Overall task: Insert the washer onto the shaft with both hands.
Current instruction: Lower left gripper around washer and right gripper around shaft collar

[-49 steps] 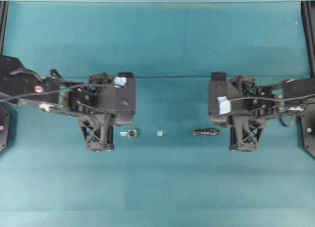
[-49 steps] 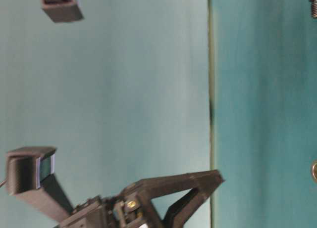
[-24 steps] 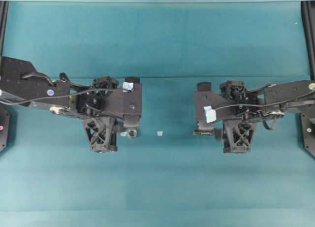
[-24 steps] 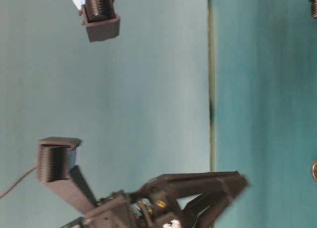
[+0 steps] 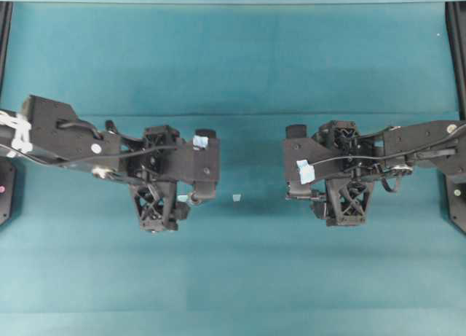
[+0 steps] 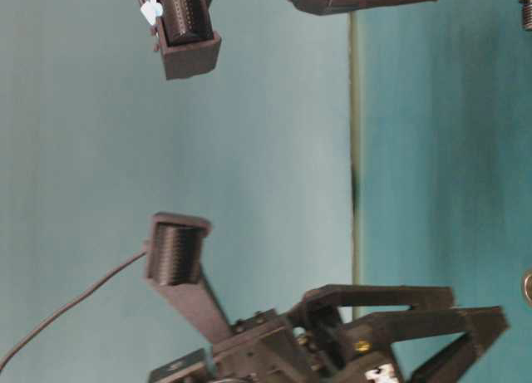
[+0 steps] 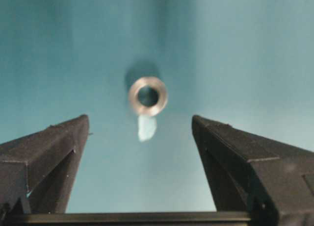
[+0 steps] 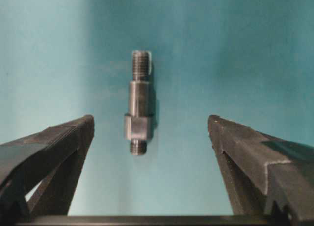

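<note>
Both arms over the teal worktop (image 5: 240, 270), each gripper spread wide above its part — nothing held.
Left gripper (image 7: 140, 138) has jaws wide apart; in the left wrist view the washer (image 7: 147, 95) lies flat on the worktop between and just beyond the fingertips, untouched, with a pale tape bit (image 7: 146, 128) touching its near edge. Overhead, the washer (image 5: 195, 199) is only partly seen under the left gripper. Right gripper (image 8: 149, 138) also has jaws wide apart — the shaft (image 8: 139, 110) lies on the worktop between the fingers, lengthwise along the view, threaded ends near and far, clear of both fingers. Another small tape bit (image 5: 236, 198) sits on the worktop between the two arms.
</note>
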Robot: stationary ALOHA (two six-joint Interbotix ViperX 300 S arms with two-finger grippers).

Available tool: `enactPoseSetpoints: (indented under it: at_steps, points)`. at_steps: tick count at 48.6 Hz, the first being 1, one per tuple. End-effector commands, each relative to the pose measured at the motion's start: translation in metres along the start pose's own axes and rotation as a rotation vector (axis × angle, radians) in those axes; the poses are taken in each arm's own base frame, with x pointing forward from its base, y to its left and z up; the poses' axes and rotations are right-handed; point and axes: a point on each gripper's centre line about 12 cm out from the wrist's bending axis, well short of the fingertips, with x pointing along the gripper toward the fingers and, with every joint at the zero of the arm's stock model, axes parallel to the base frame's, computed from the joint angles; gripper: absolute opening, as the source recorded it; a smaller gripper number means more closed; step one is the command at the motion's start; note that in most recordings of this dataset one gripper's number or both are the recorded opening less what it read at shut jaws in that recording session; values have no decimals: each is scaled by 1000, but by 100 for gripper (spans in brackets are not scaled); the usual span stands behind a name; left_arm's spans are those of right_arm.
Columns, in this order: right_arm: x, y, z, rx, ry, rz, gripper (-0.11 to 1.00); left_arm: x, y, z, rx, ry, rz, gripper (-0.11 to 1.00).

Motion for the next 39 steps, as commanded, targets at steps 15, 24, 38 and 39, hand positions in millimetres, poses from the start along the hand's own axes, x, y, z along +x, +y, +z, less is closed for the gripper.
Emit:
enactPoseSetpoints:
  at_steps: [15,24,38,39]
  points:
    - [17,0,-7,-3,52,2,86,13,-6,4,-39,-21,-8,91]
    - [25,1,-8,-2,52,4,86,19,-4,1,-44,-8,-5,91]
    - [32,1,-9,13,57,7,86,23,-2,3,-45,-12,-3,91]
    - [32,2,-10,11,58,7,86,23,-1,2,-48,-14,-2,91]
